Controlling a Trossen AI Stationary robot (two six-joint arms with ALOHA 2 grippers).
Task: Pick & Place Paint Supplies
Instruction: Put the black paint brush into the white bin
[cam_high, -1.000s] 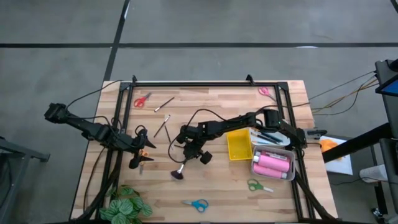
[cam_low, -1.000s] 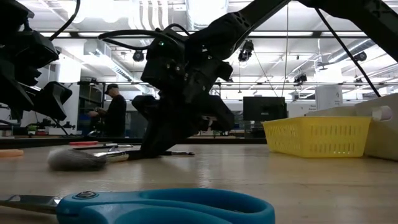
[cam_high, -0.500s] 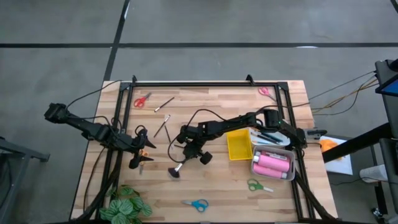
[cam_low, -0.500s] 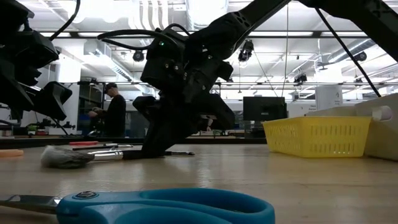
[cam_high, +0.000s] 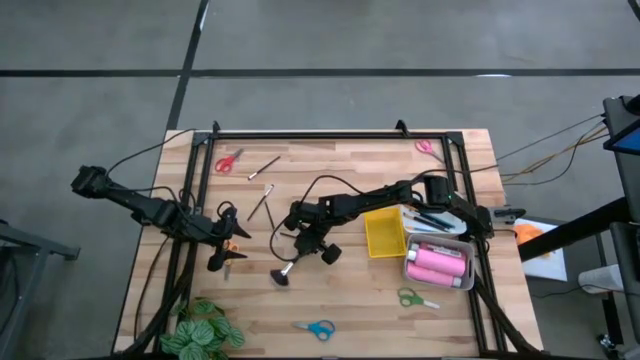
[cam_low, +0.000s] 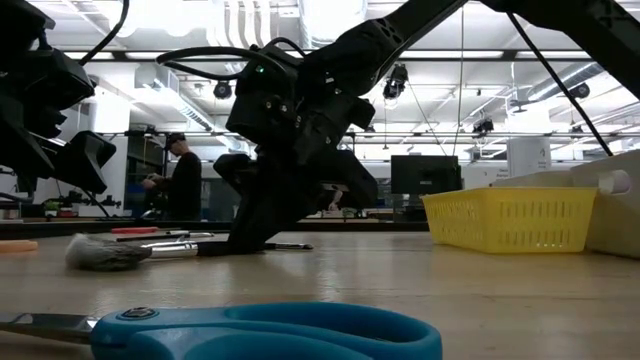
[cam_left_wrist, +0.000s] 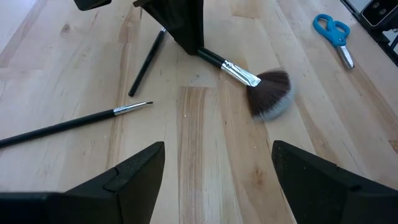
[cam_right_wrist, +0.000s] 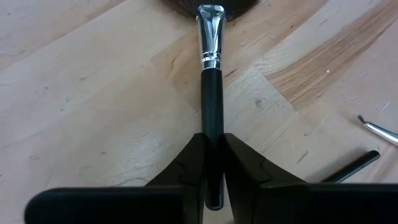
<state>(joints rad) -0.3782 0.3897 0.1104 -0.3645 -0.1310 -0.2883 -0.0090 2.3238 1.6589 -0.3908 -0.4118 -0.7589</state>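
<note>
The fluffy black brush (cam_high: 283, 271) lies on the wooden table near its middle, and my right gripper (cam_high: 297, 257) is shut on its handle. The brush's dark head (cam_left_wrist: 270, 93) rests on the wood, pointing toward the table's near left. My left gripper (cam_high: 222, 255) waits open at the table's left side, its fingers (cam_left_wrist: 130, 174) apart and holding nothing. Thin brushes (cam_left_wrist: 74, 121) lie loose on the wood between the two arms. Small scissors lie about: red (cam_high: 228, 161), blue (cam_high: 318, 328), green (cam_high: 415, 298). My right gripper pinches the brush's black handle (cam_right_wrist: 211, 140) between its two fingers, on the half away from the silver ferrule (cam_right_wrist: 209, 43). The fingers slant down from the table's far right and lie roughly along the brush. The brush head (cam_low: 100, 252) rests on the table.
A yellow tray (cam_high: 385, 232) and a white tray (cam_high: 438, 263) holding pink bottles stand to the right of the right gripper. A leafy plant (cam_high: 205, 330) sits at the near left corner. Pink scissors (cam_high: 425, 146) lie at the far right. A person stands in the room beyond.
The fluffy brush has turned a little on the table: its head has swung toward the table's left edge, while the handle end stays at my right gripper. Both arms have kept their places.
</note>
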